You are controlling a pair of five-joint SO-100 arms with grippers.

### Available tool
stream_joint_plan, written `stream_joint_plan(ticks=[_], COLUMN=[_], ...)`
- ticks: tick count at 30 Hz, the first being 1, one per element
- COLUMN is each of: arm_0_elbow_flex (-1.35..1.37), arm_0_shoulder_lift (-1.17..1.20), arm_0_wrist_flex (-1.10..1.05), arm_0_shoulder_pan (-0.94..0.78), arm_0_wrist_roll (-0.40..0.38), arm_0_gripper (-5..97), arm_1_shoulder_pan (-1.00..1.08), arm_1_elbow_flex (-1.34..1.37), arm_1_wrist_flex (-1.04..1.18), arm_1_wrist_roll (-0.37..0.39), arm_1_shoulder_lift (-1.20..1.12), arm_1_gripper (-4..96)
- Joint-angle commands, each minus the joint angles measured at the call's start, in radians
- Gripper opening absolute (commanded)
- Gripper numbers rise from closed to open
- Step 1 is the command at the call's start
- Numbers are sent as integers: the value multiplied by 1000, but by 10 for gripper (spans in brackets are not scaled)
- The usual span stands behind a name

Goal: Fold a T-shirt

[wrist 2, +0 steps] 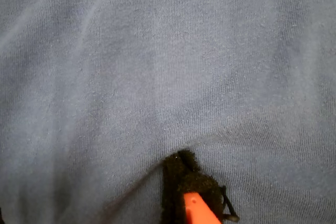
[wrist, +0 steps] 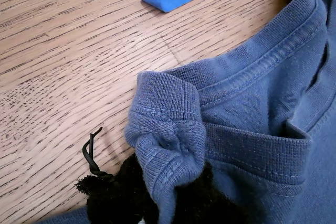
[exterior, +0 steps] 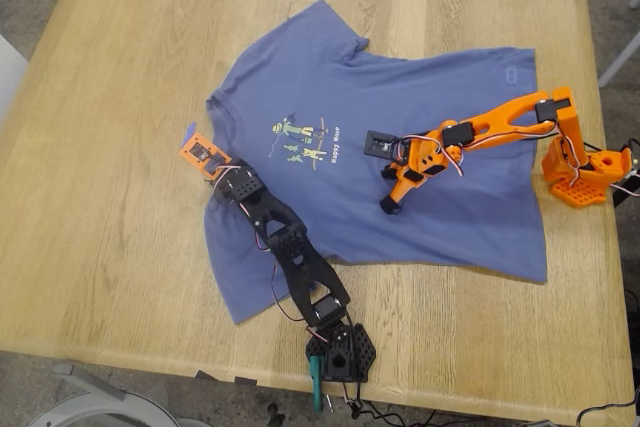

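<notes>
While the T-shirt [exterior: 400,147] lies spread chest-up on the desk [exterior: 120,247], my first gripper [wrist: 168,182] has its fingers clamped on a bunched bit of collar ribbing. My second gripper [wrist 2: 191,203] presses into the chest fabric; you cannot tell whether its fingers are together. Watch the thin collar hold: pull sideways and it may slip free, or drag the shirt askew.
</notes>
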Motion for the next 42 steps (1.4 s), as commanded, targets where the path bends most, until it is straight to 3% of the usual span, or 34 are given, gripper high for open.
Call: stream_joint_plan(ticks=[1,10,23,31,35,42], arm_0_elbow_flex=[0,0,9,44,58,58], arm_0_shoulder_lift=[41,103,155,193,216,270], arm_0_wrist_flex=[32,72,92,92,92,117], arm_0_shoulder_pan=[92,100,95,101,103,109], arm_0_wrist_roll=[-17,-15,-14,-14,-14,-14], arm_0_gripper=[0,0,0,0,0,0], arm_1_shoulder_pan=[-37,-127,-245,-272,-265,-249], arm_1_elbow_flex=[-9,29,-5,-12,-15,-26], arm_1_wrist_flex=[3,63,255,367,367,385], arm_1_wrist_roll=[32,130,242,285,299,296], arm_1_shoulder_lift=[-6,-21,-21,-54,-81,-106], arm_1_gripper=[416,342,341,313,145,170])
